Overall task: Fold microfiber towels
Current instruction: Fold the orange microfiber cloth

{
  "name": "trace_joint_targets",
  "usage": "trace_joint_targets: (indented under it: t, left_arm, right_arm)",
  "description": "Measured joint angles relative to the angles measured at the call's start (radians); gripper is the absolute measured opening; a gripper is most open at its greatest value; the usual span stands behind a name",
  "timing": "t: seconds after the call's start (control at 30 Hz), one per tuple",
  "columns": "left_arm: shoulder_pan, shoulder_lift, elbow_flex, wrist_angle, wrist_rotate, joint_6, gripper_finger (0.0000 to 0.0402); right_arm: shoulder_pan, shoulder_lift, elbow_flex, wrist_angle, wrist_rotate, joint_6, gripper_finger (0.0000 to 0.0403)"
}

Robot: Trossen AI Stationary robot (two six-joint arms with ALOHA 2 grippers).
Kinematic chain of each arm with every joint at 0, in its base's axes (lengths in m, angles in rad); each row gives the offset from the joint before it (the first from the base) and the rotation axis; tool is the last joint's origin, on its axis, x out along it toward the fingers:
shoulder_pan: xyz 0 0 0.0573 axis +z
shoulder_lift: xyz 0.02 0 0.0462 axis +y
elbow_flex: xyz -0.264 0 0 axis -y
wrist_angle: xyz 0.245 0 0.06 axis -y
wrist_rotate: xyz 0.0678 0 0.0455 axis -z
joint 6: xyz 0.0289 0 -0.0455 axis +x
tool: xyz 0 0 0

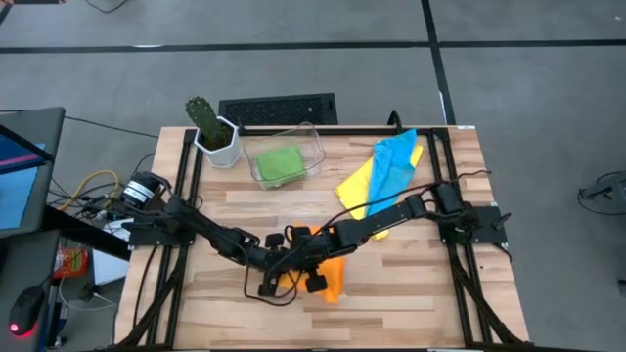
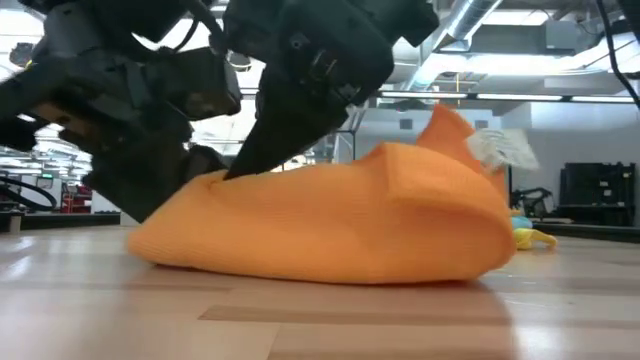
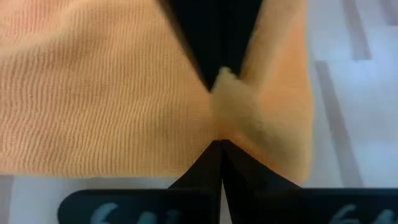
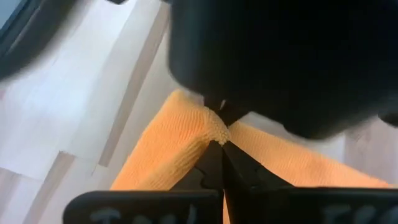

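- The left arm is stretched low from the table's left edge toward the middle of the front half, and the left gripper [image 3: 219, 140] is pinched shut on a fold of the orange towel [image 1: 333, 277].
- The right arm is reached in from the right edge, bent at the elbow, and the right gripper [image 4: 221, 140] is clamped on a corner of the same orange towel, just beside the left gripper.
- The orange towel is seen as a soft, ribbed microfiber cloth, humped into a rounded mound [image 2: 340, 225] on the wooden table [image 1: 411, 293], near its front edge; its long axis cannot be told.
- A light blue towel [image 1: 396, 161] is draped over a yellow towel [image 1: 357, 186] toward the back right corner, the pair lying as a crumpled strip running diagonally from that corner toward the table's middle.
- A green towel [image 1: 280, 164], folded into a compact rectangle, is held in the clear plastic bin [image 1: 315, 147] by the back edge.
- A potted cactus [image 1: 210, 127] is stood at the back left corner.
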Motion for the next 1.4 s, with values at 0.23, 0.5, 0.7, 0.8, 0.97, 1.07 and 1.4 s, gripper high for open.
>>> trace_joint_targets:
  t: [0.23,0.5,0.7,0.8,0.97,1.07,1.4]
  left_arm:
    - [0.000,-0.101,0.000,-0.083,-0.045,0.010,0.0000]
    - [-0.013,-0.211,0.003,-0.278,-0.098,-0.017,0.0000]
    - [-0.033,-0.279,0.003,-0.305,-0.163,-0.037,0.0000]
    - [-0.040,-0.294,0.003,-0.299,-0.177,-0.042,0.0000]
    - [-0.060,-0.294,0.003,-0.304,-0.169,-0.082,0.0000]
    - [-0.081,-0.294,0.003,-0.305,-0.168,-0.089,0.0000]
    - [-0.095,-0.292,0.003,-0.312,-0.202,-0.134,0.0000]
  right_arm:
    - [-0.019,0.006,0.003,0.040,-0.003,-0.032,0.0024]
    - [-0.022,0.020,-0.003,0.076,-0.017,-0.048,0.0023]
    - [-0.047,0.016,0.000,0.094,-0.009,-0.086,0.0021]
    - [-0.063,0.016,0.000,0.111,-0.011,-0.092,0.0021]
    - [-0.089,0.016,0.000,0.115,-0.021,-0.092,0.0026]
    - [-0.104,0.016,0.000,0.137,-0.022,-0.094,0.0026]
    - [-0.136,0.016,0.000,0.136,-0.028,-0.085,0.0038]
